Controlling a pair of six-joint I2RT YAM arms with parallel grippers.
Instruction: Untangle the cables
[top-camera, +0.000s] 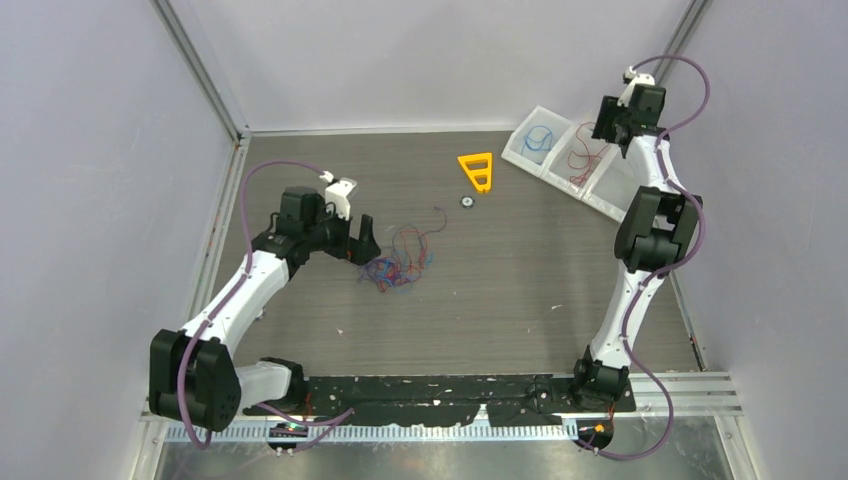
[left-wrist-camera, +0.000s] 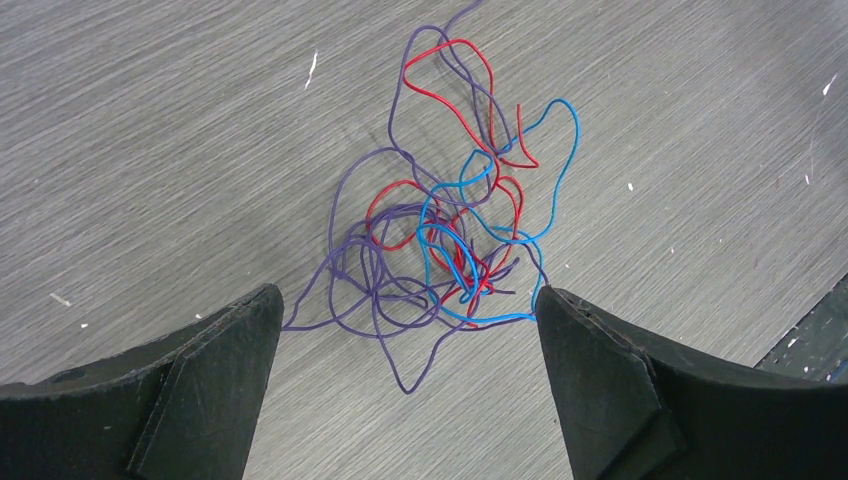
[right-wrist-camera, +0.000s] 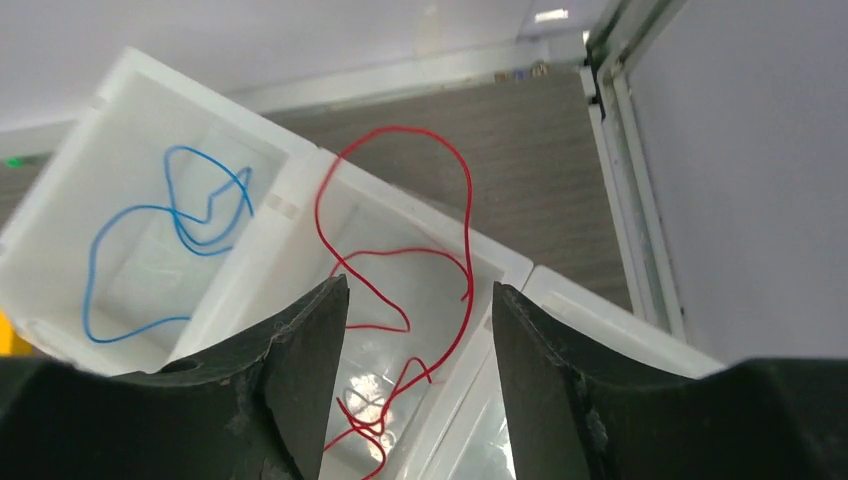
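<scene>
Cables (left-wrist-camera: 440, 240) in red, blue and dark purple lie knotted in a loose clump on the worktop (top-camera: 500, 290), left of its middle; a few loops stray out from the knot; the left end effector (left-wrist-camera: 405, 295) is spread as wide as it goes, empty, one fingertip at each side of the clump's near edge. At the far right corner stand white bins (right-wrist-camera: 110, 90) side by side; a single blue cable (right-wrist-camera: 150, 230) lies curled in one; a single red cable (right-wrist-camera: 400, 250) lies in the next, one loop rising over its rim. The right end effector (right-wrist-camera: 420, 290) hangs above that red cable, jaws partly parted and gripping nothing; an orange triangle (top-camera: 477, 170) lies between clump and bins.
</scene>
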